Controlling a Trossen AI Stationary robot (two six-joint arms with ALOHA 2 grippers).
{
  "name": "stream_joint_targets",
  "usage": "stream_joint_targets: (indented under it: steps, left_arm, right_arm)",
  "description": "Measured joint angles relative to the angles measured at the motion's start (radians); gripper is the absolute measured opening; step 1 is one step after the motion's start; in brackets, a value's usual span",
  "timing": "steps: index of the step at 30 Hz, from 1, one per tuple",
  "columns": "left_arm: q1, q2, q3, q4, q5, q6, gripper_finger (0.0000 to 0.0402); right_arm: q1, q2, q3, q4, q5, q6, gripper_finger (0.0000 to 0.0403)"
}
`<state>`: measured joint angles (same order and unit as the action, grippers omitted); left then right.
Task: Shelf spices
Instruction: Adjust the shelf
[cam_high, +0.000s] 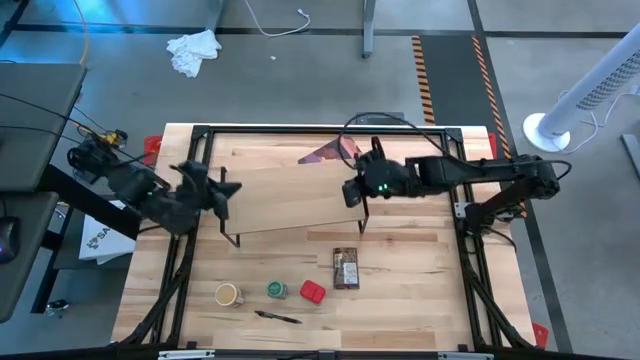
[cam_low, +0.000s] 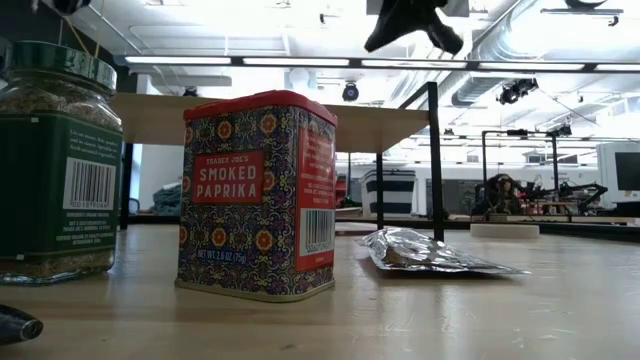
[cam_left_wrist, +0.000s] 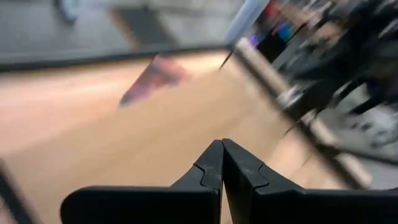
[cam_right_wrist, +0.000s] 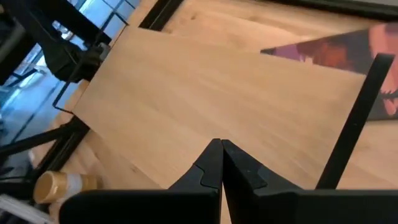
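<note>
The shelf (cam_high: 285, 200) stood mid-table with the left gripper (cam_high: 222, 190) and right gripper (cam_high: 352, 192) pinched shut and empty at its ends, while the spices (cam_high: 312, 291), probably light, rigid and best gripped across their sides, waited in front of it.

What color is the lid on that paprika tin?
Red. The smoked paprika tin shows its red lid best in the low view.

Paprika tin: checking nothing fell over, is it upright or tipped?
Upright. The red paprika tin stands on its base on the table, lid on top, label reading level.
</note>
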<state>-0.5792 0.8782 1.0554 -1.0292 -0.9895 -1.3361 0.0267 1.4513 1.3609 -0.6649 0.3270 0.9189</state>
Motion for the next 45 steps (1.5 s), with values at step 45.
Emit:
stream_joint_targets:
  steps: [45]
  left_arm:
    - [0.489,0.208,0.0,0.142,0.675,0.361,0.0]
  right_arm:
    - [-0.323,0.115,-0.001,-0.338,-0.193,-0.284,0.0]
